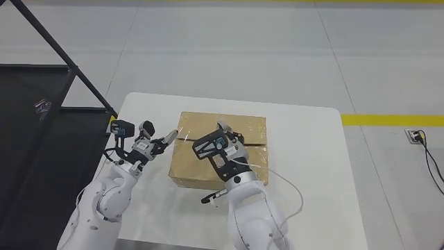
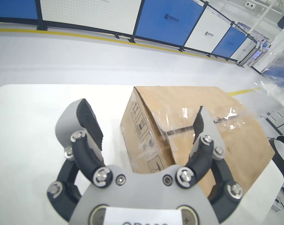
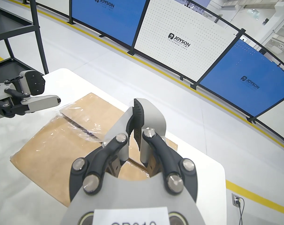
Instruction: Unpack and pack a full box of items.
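White and smooth, the surface (image 1: 305,180) has rounded corners and a wide bare stretch on the robot's right, with a narrower strip on its left. Near its middle, slightly to the left, sits the box (image 1: 191,161). It is a brown cardboard carton with square edges, and its flaps are closed. Glossy clear tape runs along the centre seam, wrinkled and lifting loose at the left end. Small printed handling symbols mark that end wall.

The left pincer (image 2: 142,111) hovers just beside the box's left end, level with the top edge. Its grey metal fingers with black rubber pads (image 2: 90,122) are spread wide apart and hold nothing. One fingertip is close to the loose tape, but contact cannot be judged. The right pincer (image 3: 136,108) hangs above the box top near the seam. Its ridged black pads are pressed together with nothing between them.

Past the surface's left edge stands a black metal shelf rack (image 1: 41,104) with thin upright posts, close to the left arm. Beyond the far edge lies open, pale grey floor. A floor socket (image 1: 415,136) with a plugged-in lead sits off to the right, just in front of a yellow line (image 1: 392,119). Farther back, a second yellow line runs along a fence of blue and white perforated panels (image 3: 184,40).
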Motion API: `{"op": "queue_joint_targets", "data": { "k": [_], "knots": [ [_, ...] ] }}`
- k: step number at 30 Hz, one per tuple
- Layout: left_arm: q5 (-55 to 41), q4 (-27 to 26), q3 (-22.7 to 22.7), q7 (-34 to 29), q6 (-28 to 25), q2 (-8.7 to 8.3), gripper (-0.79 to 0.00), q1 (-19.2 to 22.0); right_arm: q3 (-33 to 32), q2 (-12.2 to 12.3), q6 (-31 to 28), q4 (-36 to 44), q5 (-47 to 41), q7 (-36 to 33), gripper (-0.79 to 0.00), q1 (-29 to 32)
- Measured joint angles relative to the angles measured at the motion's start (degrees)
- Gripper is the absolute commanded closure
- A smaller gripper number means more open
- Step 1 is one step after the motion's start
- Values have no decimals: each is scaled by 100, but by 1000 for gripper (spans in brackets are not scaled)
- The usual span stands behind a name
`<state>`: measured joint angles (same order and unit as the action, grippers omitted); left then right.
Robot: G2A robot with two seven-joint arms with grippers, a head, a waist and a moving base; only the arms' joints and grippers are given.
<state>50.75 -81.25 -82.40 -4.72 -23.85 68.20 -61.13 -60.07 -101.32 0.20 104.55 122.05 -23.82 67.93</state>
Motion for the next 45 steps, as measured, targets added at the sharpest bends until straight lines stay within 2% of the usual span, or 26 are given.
{"op": "queue_joint_targets", "data": {
  "k": [6, 12, 29, 45],
  "knots": [
    [149, 196, 264, -176, 153, 35, -785, 254, -96, 20, 34, -62, -108, 111, 0, 29],
    [290, 344, 428, -98, 204, 59, -785, 342, -155, 45, 34, -63, -152, 199, 0, 80],
    [321, 441, 588, -212, 351, 90, -785, 476, -290, 110, -113, -268, -255, 400, 0, 15],
    [408, 465, 683, -283, 438, 104, -785, 465, -369, 238, -335, -307, 81, 1096, 0, 112]
  ]
}}
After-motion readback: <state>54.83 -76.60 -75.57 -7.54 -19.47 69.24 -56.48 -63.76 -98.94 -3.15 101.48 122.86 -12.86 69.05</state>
